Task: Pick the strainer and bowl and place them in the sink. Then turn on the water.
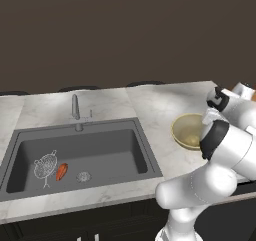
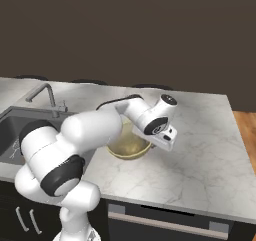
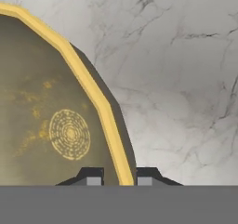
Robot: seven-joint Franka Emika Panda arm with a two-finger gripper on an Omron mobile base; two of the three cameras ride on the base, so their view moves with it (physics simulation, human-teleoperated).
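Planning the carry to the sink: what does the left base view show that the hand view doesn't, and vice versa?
Left base view: the sink, with the strainer and an orange-red object in it, and the faucet behind. Hand view: the hand astride the rim of the bowl, one finger inside, one outside. Both: bowl on the marble counter.

I see the strainer (image 1: pixel 45 166) in the sink (image 1: pixel 145 150), left of the drain (image 1: pixel 83 176). The bowl (image 1: pixel 187 130) sits on the counter (image 1: pixel 155 105), right of the sink.
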